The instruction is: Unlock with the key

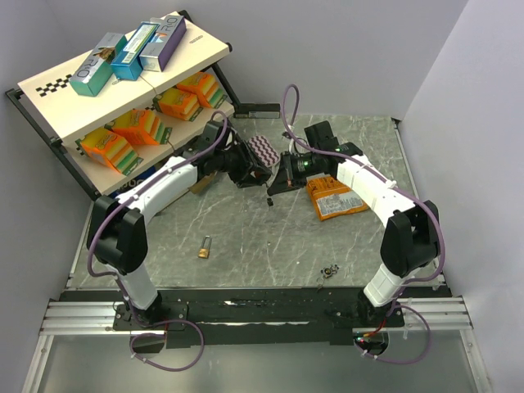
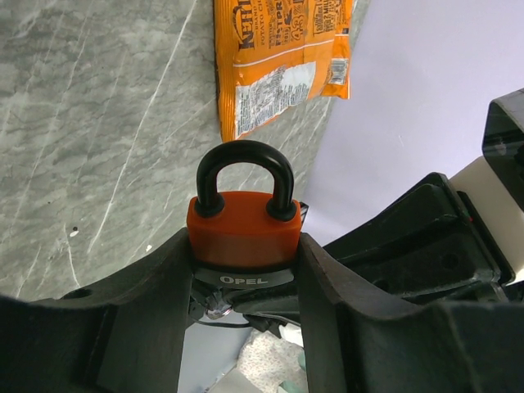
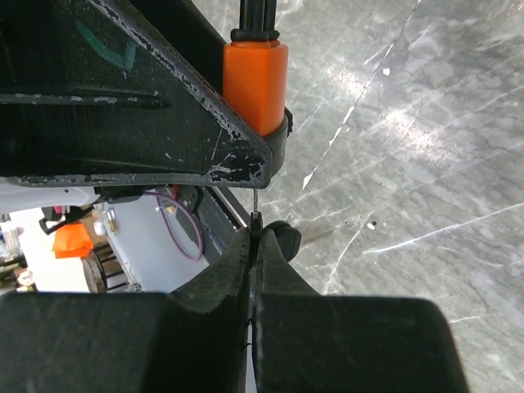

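Gripping padlock [image 2: 241, 223] tight in left tool [image 2: 241, 262], pinching key [image 3: 256, 214] in closed right tool [image 3: 254, 246] just below it; next calls for aligning, inserting, turning.

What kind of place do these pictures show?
Probably a robot test cell in a lab, not a home: a grey marble-patterned tabletop boxed in by plain white walls, with a tilted white two-level shelf stocked with orange packs.

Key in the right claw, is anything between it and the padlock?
Nothing visible. The key, pinched in the right claw, points at the underside of the orange padlock held by the left claw. Its tip nears the corner of a left claw finger; the keyhole is hidden.
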Controlling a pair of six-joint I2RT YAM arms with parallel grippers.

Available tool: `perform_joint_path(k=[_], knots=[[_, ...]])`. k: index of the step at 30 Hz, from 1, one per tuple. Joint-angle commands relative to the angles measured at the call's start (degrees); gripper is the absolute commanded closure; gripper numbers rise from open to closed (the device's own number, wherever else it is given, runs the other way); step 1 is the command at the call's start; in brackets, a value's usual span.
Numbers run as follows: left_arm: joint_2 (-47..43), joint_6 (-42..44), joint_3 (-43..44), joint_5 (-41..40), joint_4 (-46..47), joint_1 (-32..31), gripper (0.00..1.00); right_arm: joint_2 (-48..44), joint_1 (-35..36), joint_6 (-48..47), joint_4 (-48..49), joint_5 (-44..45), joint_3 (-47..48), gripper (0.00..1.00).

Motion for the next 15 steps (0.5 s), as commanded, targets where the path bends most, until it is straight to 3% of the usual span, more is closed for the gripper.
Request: perform_joint_path(k=[1,15], knots=[[-4.5,-1.0,-1.4,3.2,3.1,-0.7,0.99,0.4,0.3,-0.5,0.6,-1.0,2.7,1.00],[-5.8,-0.7,-2.3,3.3,3.1,-1.0,0.99,-0.4,-0.3,1.0,1.7,0.0,1.4,1.00]])
